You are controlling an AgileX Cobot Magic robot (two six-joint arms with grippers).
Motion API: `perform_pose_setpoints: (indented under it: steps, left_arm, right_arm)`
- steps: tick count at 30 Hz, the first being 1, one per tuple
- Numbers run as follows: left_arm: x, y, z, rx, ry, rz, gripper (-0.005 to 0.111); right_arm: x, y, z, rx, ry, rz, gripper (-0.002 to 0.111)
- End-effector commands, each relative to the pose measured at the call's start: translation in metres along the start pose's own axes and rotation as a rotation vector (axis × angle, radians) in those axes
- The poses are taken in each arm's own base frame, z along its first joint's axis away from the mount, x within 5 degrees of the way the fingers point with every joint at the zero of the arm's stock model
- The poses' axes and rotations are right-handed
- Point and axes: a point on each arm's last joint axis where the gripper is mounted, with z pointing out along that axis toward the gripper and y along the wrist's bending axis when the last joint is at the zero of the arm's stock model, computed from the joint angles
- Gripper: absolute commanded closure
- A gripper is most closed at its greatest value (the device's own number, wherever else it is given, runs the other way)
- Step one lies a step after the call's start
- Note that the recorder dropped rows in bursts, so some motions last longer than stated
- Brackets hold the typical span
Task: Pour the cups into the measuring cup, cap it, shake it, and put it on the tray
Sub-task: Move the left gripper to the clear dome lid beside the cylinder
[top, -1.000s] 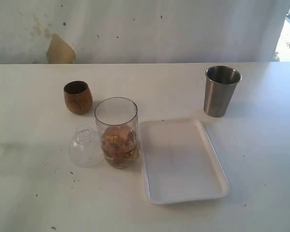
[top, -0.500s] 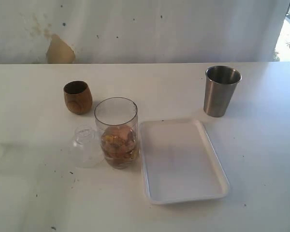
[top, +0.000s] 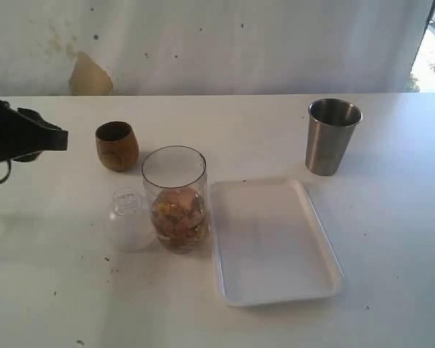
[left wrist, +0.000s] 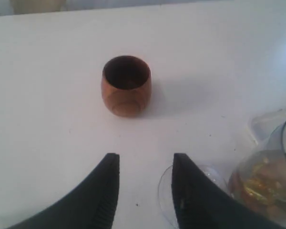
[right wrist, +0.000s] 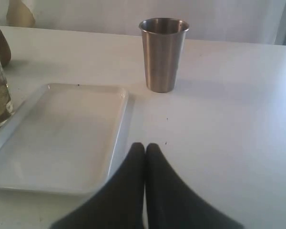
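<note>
Read the white table (top: 391,239) in the exterior view as a dial centred on the measuring cup (top: 175,198), with 12 o'clock toward the back wall. You will find five items standing directly on the surface.

- The measuring cup stands upright at the centre.
- The cap (top: 130,220) sits at 8 o'clock, right against the measuring cup, with its neck up.
- The wooden cup (top: 117,146) stands upright at 10 o'clock, near but apart.
- The steel tumbler (top: 333,136) stands upright at 2 o'clock, well apart.
- The tray (top: 272,243) lies flat at 4 o'clock, just beside the measuring cup.

Small dark specks mark the surface at 7 o'clock.
</note>
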Motion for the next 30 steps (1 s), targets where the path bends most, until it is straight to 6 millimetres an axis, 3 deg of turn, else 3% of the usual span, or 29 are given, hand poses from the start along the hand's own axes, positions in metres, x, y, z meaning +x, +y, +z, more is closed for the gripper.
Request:
perform_pose_setpoints:
  steps: [1, 3, 11, 17, 30]
  left_arm:
    - [0.004, 0.000, 0.044, 0.007, 0.147, 0.007, 0.050]
    - [0.011, -0.001, 0.058, 0.016, 0.232, 0.008, 0.041]
    - [0.029, -0.038, 0.084, 0.138, 0.275, 0.254, 0.041]
    - [0.036, -0.041, 0.102, 0.122, 0.259, 0.222, 0.041]
    - [0.037, -0.042, 0.102, 0.127, 0.268, 0.199, 0.044]
  right_arm:
    - [0.001, 0.000, 0.000, 0.004, -0.007, 0.005, 0.108]
    - [0.001, 0.000, 0.000, 0.004, -0.007, 0.005, 0.108]
    - [0.001, 0.000, 0.000, 0.004, -0.007, 0.005, 0.108]
    - [0.001, 0.000, 0.000, 0.004, -0.007, 0.005, 0.108]
    - [0.001, 0.000, 0.000, 0.004, -0.007, 0.005, 0.108]
